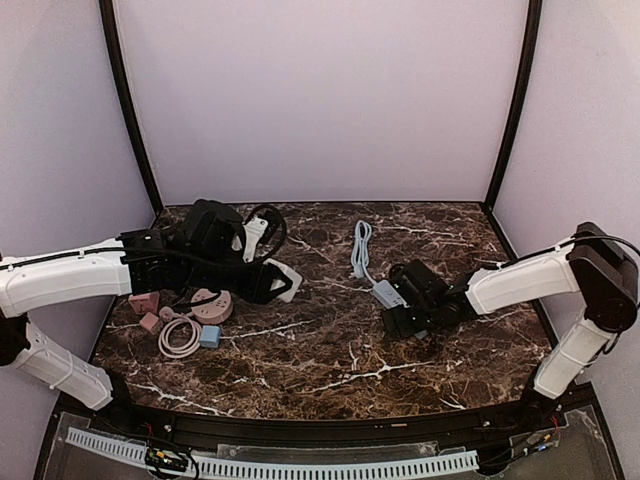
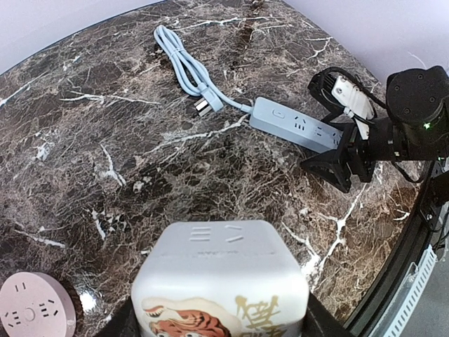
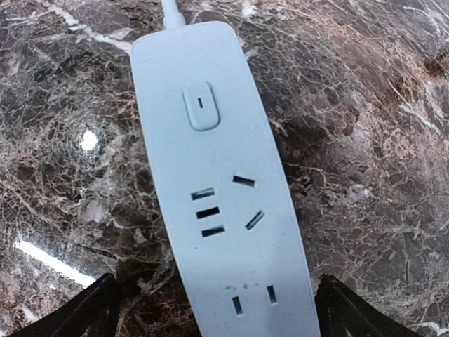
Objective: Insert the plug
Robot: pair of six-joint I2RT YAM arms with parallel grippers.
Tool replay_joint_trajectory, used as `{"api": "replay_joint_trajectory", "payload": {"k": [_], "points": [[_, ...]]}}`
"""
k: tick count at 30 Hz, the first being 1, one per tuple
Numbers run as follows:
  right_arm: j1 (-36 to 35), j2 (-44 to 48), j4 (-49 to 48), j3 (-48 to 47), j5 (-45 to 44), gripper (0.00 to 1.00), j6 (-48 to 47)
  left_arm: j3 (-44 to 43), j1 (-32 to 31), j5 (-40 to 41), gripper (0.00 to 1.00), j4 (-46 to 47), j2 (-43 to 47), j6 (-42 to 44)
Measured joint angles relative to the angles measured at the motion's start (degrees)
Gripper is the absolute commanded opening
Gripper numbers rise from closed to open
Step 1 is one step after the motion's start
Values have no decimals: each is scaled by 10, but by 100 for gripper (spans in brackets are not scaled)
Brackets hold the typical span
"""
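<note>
A light-blue power strip (image 3: 221, 175) lies flat on the marble; it also shows in the top view (image 1: 388, 293) and the left wrist view (image 2: 295, 126). Its cord is bundled behind it (image 1: 361, 245), and its plug (image 2: 207, 105) rests on the table. My right gripper (image 3: 217, 312) is open and straddles the strip's near end, with a gap on each side; it also shows in the top view (image 1: 405, 318). My left gripper (image 1: 275, 280) is shut on a white cube socket with a tiger picture (image 2: 221, 281), held above the table left of the strip.
A round pink socket (image 1: 212, 305) (image 2: 35, 309), a coiled pink cable (image 1: 180, 335), a small blue adapter (image 1: 210, 337) and pink blocks (image 1: 145, 302) lie at the left under my left arm. Black frame posts stand at the back corners.
</note>
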State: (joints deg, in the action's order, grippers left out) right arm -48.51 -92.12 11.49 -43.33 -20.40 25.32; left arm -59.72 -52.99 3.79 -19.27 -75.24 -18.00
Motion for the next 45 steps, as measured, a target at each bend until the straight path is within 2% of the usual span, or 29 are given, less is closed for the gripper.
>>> {"api": "replay_joint_trajectory", "payload": {"k": [6,9,15,22,25,27,31,35,41,45], "points": [[2,-5,1,-3,17,43,3,0,0,-4,1,-3,0,12],[2,-1,1,-2,34,28,-9,0,0,-10,1,-6,0,17],[-8,5,-12,2,75,25,-24,0,0,-14,1,-9,0,31],[-87,-9,-16,-19,91,25,-43,-2,0,-25,1,-8,-15,47],[-115,-34,-19,-43,92,31,-47,-9,0,-30,1,-12,-36,49],[-128,-55,-22,-60,92,39,-48,-15,0,-38,1,-12,-52,49],[-141,-79,-21,-88,92,69,-50,-19,0,-50,1,-15,-71,48],[-145,-74,-23,-92,93,91,-41,-28,-3,-51,1,-19,-88,43],[-146,3,-8,-78,83,98,-31,-91,-12,-38,1,-35,-159,33],[-146,80,12,-66,65,99,-21,-132,-13,-37,1,-45,-205,26]]}}
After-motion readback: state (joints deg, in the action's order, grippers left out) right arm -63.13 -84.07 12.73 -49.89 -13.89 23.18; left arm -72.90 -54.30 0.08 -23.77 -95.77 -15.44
